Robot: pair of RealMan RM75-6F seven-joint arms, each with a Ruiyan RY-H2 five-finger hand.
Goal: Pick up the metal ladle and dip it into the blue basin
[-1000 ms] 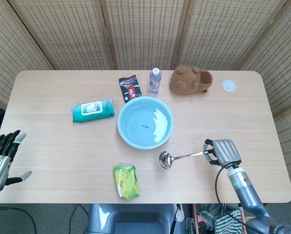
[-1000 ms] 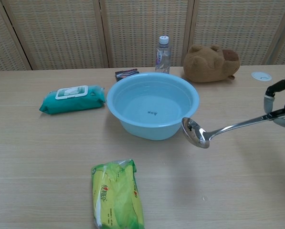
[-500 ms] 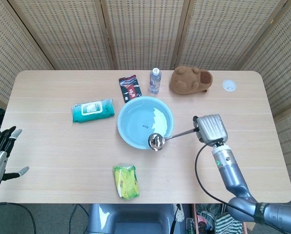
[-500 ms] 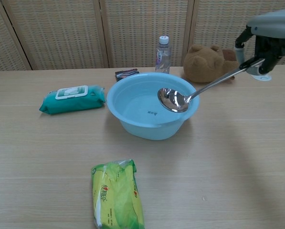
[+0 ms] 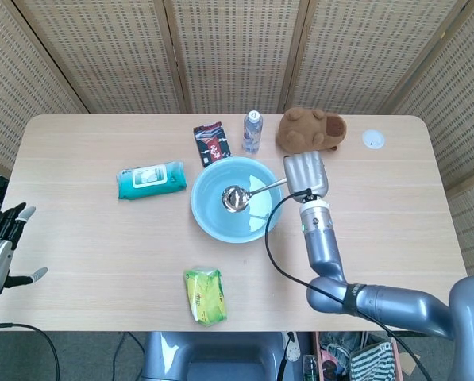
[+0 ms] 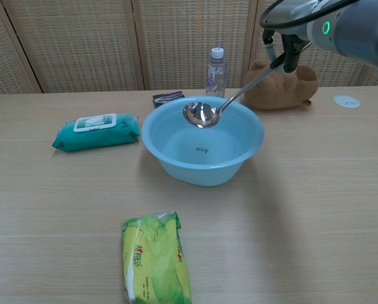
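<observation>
My right hand (image 5: 306,174) grips the handle of the metal ladle (image 5: 237,198), raised above the table at the right side of the blue basin (image 5: 207,223). The ladle slants down to the left, and its bowl (image 6: 201,114) hangs over the basin's middle, about level with the rim (image 6: 176,166). In the chest view only part of the right hand (image 6: 284,52) shows near the top. My left hand (image 5: 0,246) is at the far left edge, off the table, fingers apart and holding nothing.
Behind the basin stand a water bottle (image 5: 252,132), a dark snack packet (image 5: 212,143) and a brown plush toy (image 5: 310,131). A teal wipes pack (image 5: 150,179) lies to its left, a green-yellow packet (image 5: 205,295) in front, a small white disc (image 5: 372,140) at the back right.
My right hand has lifted the ladle from the table's front right, swung it up and to the left, and brought its bowl over the basin's middle. The left hand has barely shifted.
</observation>
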